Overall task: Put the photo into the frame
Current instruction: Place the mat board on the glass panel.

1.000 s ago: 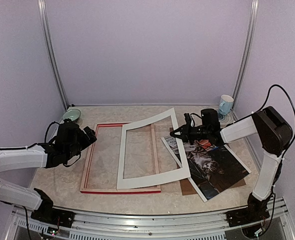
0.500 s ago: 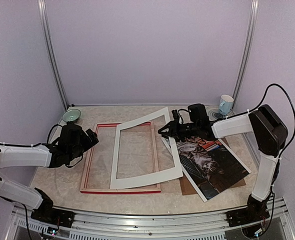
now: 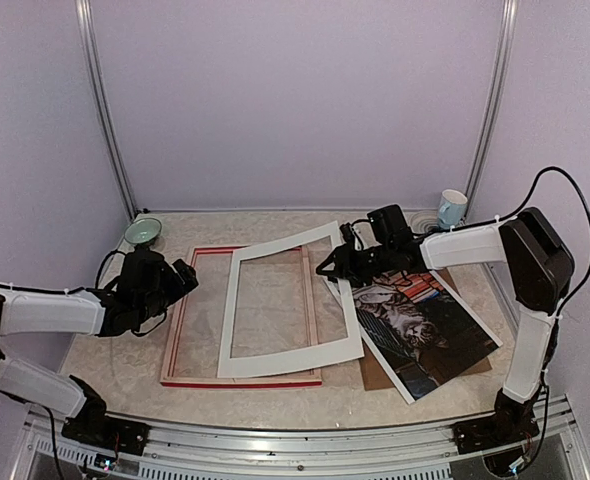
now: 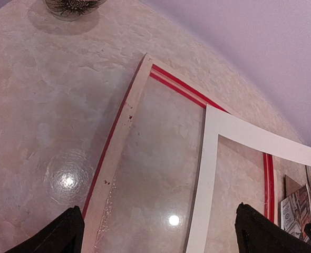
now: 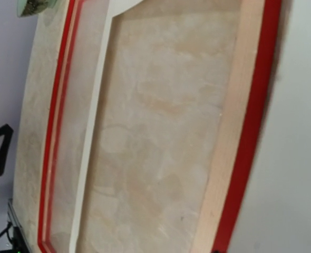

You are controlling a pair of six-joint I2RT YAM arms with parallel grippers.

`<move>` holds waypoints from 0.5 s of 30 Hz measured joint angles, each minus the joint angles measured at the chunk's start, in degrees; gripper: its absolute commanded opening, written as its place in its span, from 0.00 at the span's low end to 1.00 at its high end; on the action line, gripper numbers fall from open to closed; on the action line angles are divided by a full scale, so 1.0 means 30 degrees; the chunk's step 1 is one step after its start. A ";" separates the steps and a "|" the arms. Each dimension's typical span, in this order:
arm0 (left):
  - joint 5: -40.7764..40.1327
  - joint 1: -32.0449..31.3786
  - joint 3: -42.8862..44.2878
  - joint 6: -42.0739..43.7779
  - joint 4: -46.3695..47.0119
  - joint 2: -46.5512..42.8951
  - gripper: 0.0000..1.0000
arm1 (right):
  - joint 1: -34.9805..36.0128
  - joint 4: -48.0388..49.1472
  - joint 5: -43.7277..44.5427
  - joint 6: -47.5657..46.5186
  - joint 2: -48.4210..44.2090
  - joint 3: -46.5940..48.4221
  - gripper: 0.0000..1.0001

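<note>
The frame [image 3: 180, 320] lies pale wood back up, left of centre, its red edges showing [image 4: 118, 142] [image 5: 245, 158]. A white card mat [image 3: 290, 355] rests slanted across it. The photo [image 3: 415, 325], a cat print lying face up, sits to the right and its left edge is under the mat. My right gripper [image 3: 327, 266] hovers low over the mat's right strip by the photo's top corner, jaws parted and holding nothing. One of its fingers shows at the left edge of the right wrist view. My left gripper [image 3: 187, 272] [image 4: 158, 232] is wide open above the frame's far left corner.
A brown backing board [image 3: 375, 375] pokes out under the photo's near edge. A green bowl [image 3: 143, 231] stands at the back left. A pale blue cup [image 3: 452, 208] stands at the back right. The mat's window [image 4: 240, 179] shows the frame's glass.
My right gripper carried the mat's right edge leftward and down, then opened; the mat now lies flatter and further over the frame. The left arm barely moved.
</note>
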 measured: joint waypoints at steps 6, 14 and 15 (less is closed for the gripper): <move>0.0095 0.0007 -0.0219 -0.0044 0.0321 0.0160 0.99 | 0.0197 -0.1195 0.0131 -0.0772 0.0379 0.1151 0.47; 0.0517 0.0007 -0.0379 -0.0262 0.0481 0.0554 0.99 | 0.1574 -0.2055 0.0080 -0.1180 0.2266 0.3140 0.49; 0.0525 0.0007 -0.0423 -0.0284 0.0517 0.0554 0.99 | 0.1639 -0.2171 0.0066 -0.1224 0.2353 0.3235 0.49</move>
